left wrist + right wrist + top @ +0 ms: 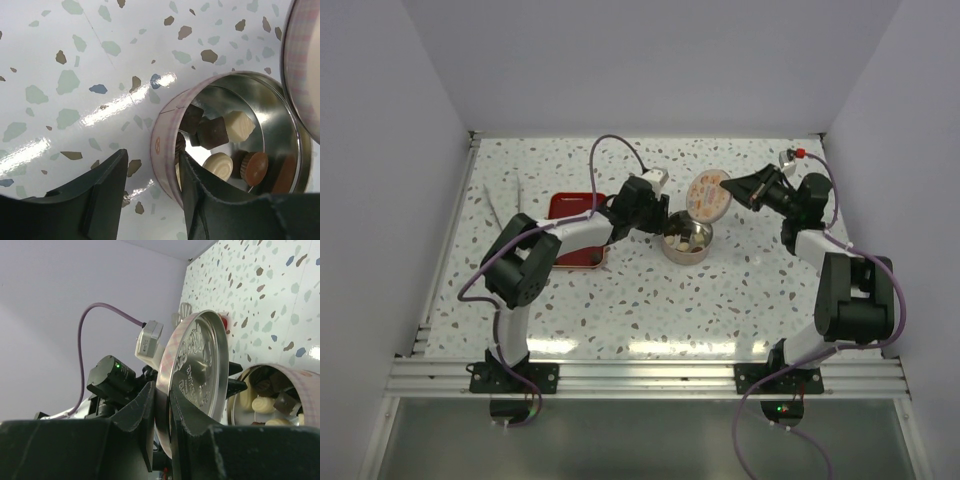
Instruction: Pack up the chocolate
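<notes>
While the right hand (161, 395) pinches the lid (200, 365) clear, the left hand (152, 160), half spread, straddles the tin (160, 145) wall, probably steadying it around the chocolates (212, 132).

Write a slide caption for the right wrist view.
Right gripper pinches the lid by its edge, tilted beside the open tin of chocolates.

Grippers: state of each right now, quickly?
Left gripper: open, nothing held, jaws apart by the tin.
Right gripper: shut on the lid, clamping its rim.
</notes>
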